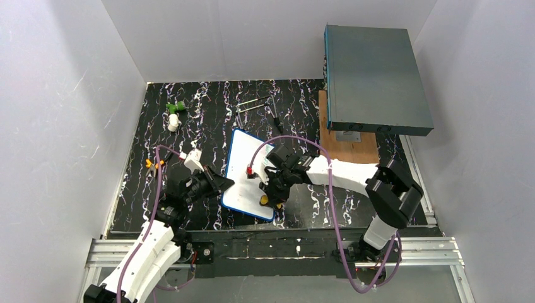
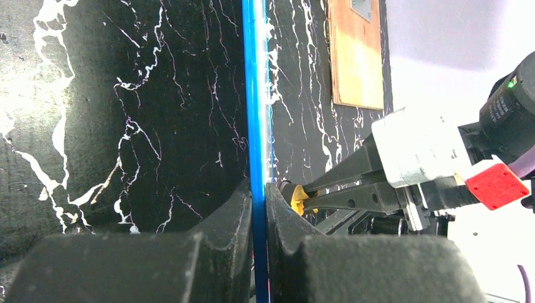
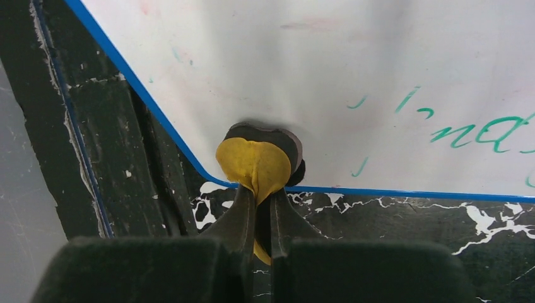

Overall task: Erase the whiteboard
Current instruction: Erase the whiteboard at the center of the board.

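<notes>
Worktop [image 1: 189,126] of black, white-veined stuff fills the top view. A big grey-teal box [image 1: 375,76] sits at its 1 o'clock, over a wooden slab [image 1: 353,148]. Nearer the middle, a little toward 6 o'clock, lies the whiteboard [image 1: 243,164], white with a blue rounded frame, its long axis running roughly 12 to 6.

The left end effector [image 2: 258,189] comes in at the board's 8 o'clock side and is closed tight on the thin blue frame, a finger on either side. The right end effector [image 3: 260,196] is at the board's 5 o'clock corner, pinched fully shut on a small yellow eraser pad [image 3: 255,165]. The pad presses on the white surface just inside the frame. Green handwriting [image 3: 479,132] shows at the pad's 3 o'clock in the right wrist view, with faint reddish smudges beyond.

The board looks light, stiff and slick, so rubbing would likely shove it about. The frame edge, away from the writing, seems the right place to hold it, as the left one does.
</notes>
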Action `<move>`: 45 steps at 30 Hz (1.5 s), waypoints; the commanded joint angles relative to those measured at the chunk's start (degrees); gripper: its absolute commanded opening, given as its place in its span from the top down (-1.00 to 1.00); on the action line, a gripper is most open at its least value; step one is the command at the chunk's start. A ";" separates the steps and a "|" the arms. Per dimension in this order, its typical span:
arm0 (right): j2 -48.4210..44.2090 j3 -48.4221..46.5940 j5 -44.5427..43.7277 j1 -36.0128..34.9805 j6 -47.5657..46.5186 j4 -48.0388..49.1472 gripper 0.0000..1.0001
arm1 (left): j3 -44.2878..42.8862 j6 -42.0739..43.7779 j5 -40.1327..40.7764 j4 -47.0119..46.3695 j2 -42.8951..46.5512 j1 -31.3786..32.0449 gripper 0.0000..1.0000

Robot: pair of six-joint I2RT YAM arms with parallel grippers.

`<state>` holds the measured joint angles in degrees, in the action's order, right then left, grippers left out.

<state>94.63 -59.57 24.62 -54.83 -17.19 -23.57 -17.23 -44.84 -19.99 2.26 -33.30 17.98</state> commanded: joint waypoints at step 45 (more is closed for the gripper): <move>11.36 -15.04 -6.38 6.53 2.13 -6.74 0.97 | 2.91 8.00 -5.31 -7.05 -2.40 0.01 1.00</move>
<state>103.83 -73.25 23.66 -49.76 -6.02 -25.36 -14.72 -43.03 -24.32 -6.50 -37.34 17.17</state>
